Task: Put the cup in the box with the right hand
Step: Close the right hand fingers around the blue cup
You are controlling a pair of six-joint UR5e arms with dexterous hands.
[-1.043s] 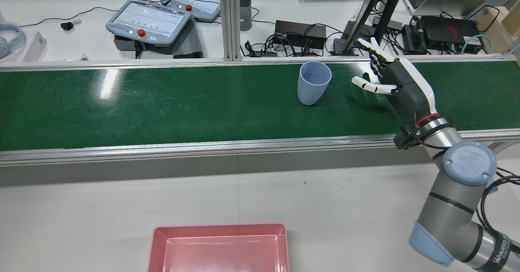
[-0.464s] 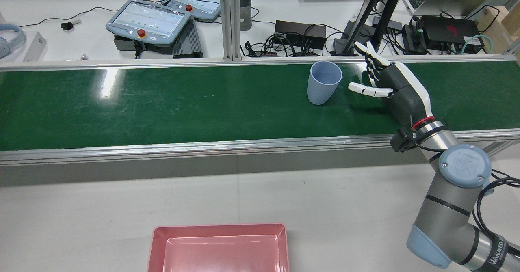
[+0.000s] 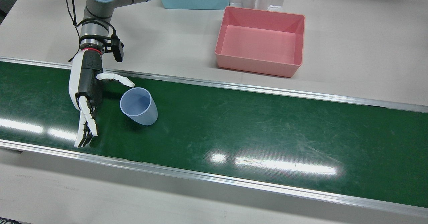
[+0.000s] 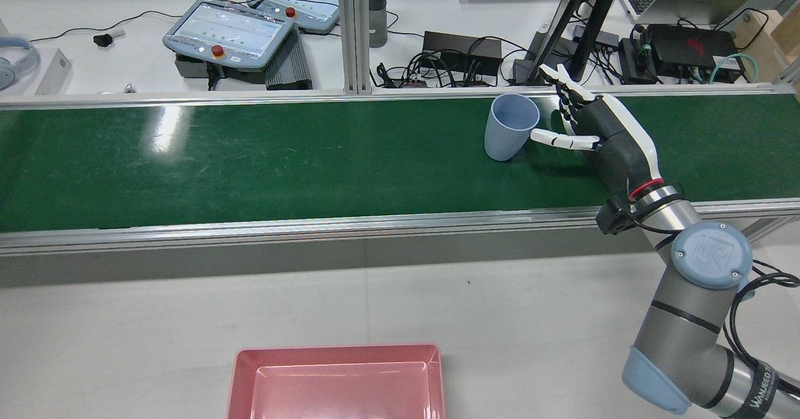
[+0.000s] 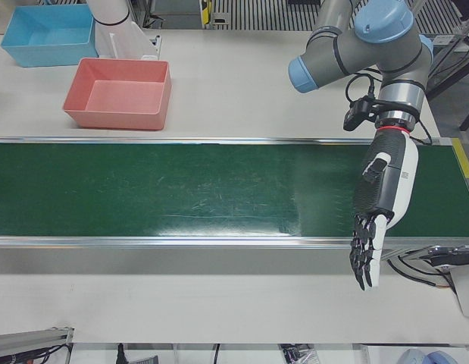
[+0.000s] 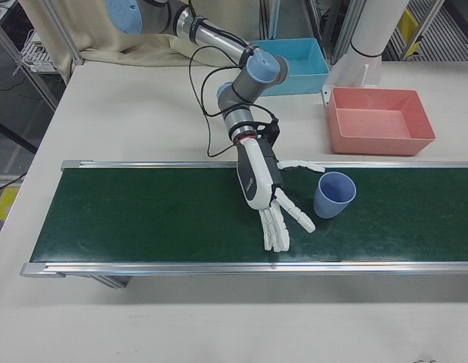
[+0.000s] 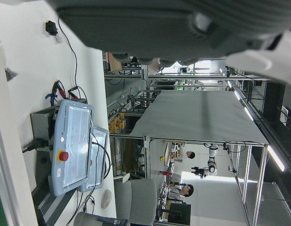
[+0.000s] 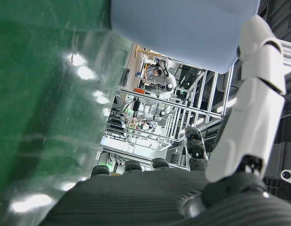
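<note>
Reaching in from the side, my right hand was open, fingers spread, nothing held; the thumb lay just beside the rim of the cup, contact unclear. The cup stood upright on the green belt, well apart from the pink box. It looked like light, thin, smooth plastic: easy to tip or skid. I judged a wrap around the mid-wall safest. My left hand hung open and empty over the belt's far end.

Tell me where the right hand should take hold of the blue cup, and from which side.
Probably around its side wall: the cup stands upright, mouth open, narrowing toward the base. Come sideways from where the open right hand already waits beside it, wrapping the fingers around.
</note>
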